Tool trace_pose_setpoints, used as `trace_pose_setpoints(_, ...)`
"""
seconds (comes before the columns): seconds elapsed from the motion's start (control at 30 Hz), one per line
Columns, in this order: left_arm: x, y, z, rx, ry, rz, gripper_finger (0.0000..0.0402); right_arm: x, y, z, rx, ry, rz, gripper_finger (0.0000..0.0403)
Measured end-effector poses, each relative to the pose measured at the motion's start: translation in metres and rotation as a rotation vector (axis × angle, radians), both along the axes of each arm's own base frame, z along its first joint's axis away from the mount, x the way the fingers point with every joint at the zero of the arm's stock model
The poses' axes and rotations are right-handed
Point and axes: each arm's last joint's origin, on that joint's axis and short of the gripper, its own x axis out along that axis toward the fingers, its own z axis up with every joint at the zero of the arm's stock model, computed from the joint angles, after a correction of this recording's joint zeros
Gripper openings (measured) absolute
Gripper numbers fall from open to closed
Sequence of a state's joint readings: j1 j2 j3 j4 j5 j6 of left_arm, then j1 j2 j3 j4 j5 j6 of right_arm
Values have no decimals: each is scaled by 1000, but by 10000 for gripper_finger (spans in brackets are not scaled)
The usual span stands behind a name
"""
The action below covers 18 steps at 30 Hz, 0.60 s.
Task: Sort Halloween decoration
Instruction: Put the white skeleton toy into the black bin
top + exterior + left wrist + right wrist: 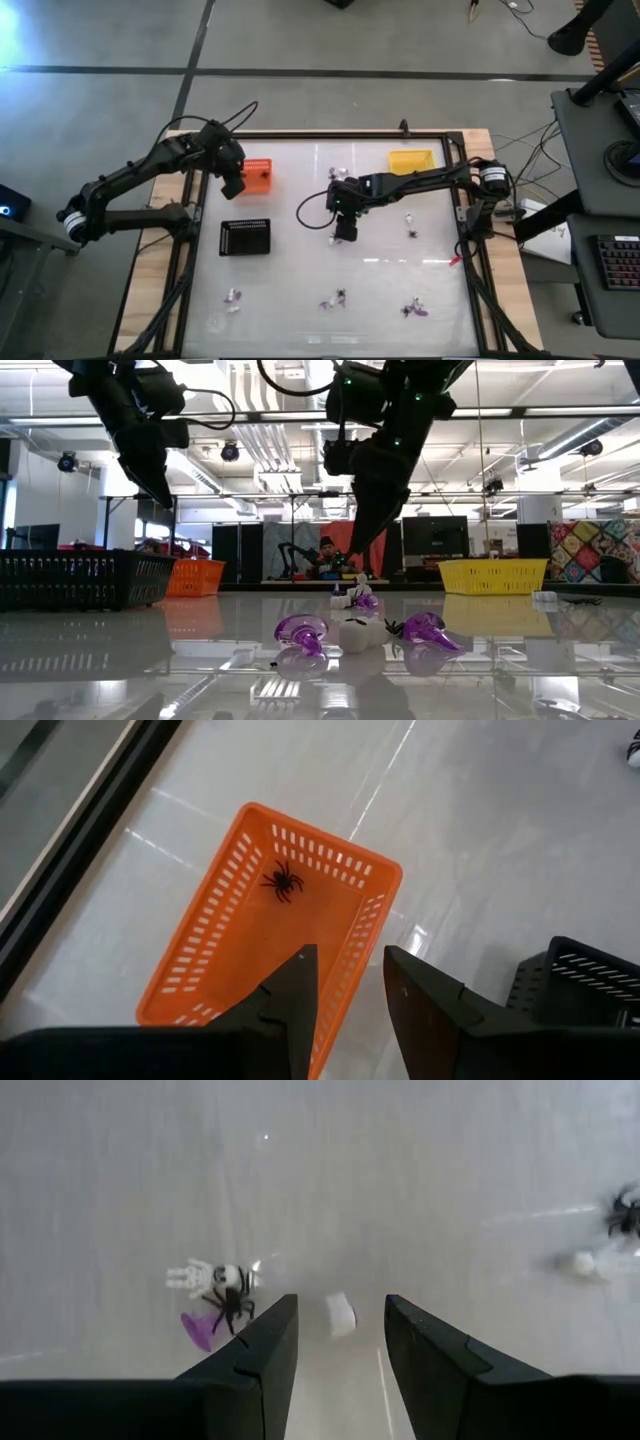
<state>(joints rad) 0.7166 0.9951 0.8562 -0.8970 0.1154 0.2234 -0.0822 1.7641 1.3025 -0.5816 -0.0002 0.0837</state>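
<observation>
Below the right pincer's (338,1342) parted, empty fingers lies a white trinket (341,1313), spider (230,1304) beside.

My right fingers (337,1365) stand apart over bare counter (300,215), a small white trinket (341,1314) lying in the gap between them. Just beside one finger sits a clump: skeleton (205,1276), black spider (231,1304), purple bit (197,1330). My left fingers (350,1010) hang parted above the orange tray (200,975); its rim and the black tray (590,985) crowd close there.
</observation>
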Motion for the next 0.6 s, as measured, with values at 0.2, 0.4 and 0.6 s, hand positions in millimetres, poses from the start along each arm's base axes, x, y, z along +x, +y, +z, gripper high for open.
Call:
trace_pose_setpoints(0.2,0,0,0,1,-1,0,100,3,-2,-16,7,48,-11,142)
trace_pose_setpoints(0.4,0,0,0,1,-1,0,100,5,-4,-25,10,67,-18,137)
trace_pose_setpoints(0.6,0,0,0,1,-1,0,100,6,-8,-27,8,65,-28,134)
